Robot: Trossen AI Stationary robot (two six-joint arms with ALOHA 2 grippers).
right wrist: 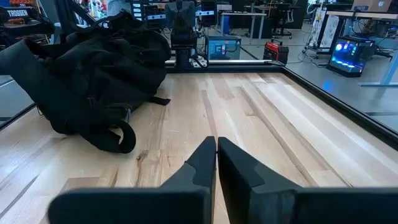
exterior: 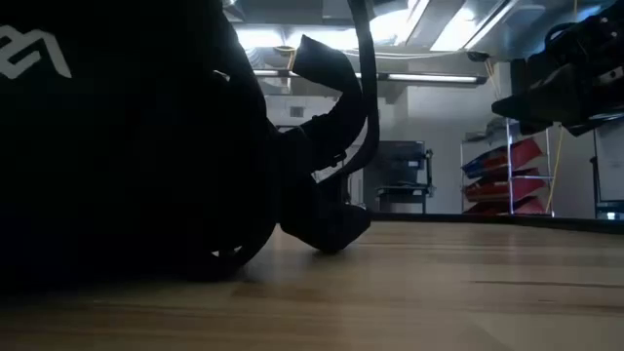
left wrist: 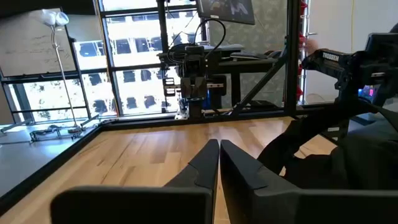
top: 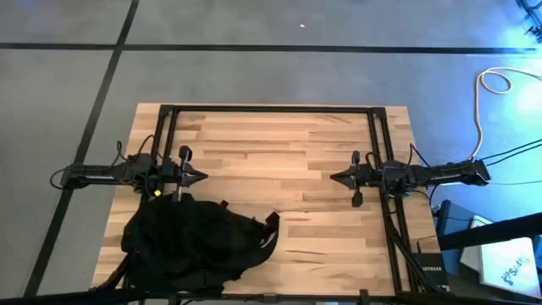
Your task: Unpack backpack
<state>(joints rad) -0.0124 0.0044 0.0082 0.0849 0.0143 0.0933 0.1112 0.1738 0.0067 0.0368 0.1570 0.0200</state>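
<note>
The big black soft fabric backpack (top: 190,244) sits untouched on the wooden table (top: 288,144). Left hand (top: 201,178) and right hand (top: 336,177) hover clenched, empty. Unpacking hasn't begun; I'd say first reach for its opening.

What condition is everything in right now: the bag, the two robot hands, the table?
Large black soft fabric backpack: slumped on its side on the table's near left part, untouched, nothing unpacked beside it.
Left gripper: fingers shut, empty, hanging just beyond the backpack.
Right gripper: fingers shut, empty, over bare wood, well clear of the backpack.
Light wooden plank table: bare except for the backpack.
</note>
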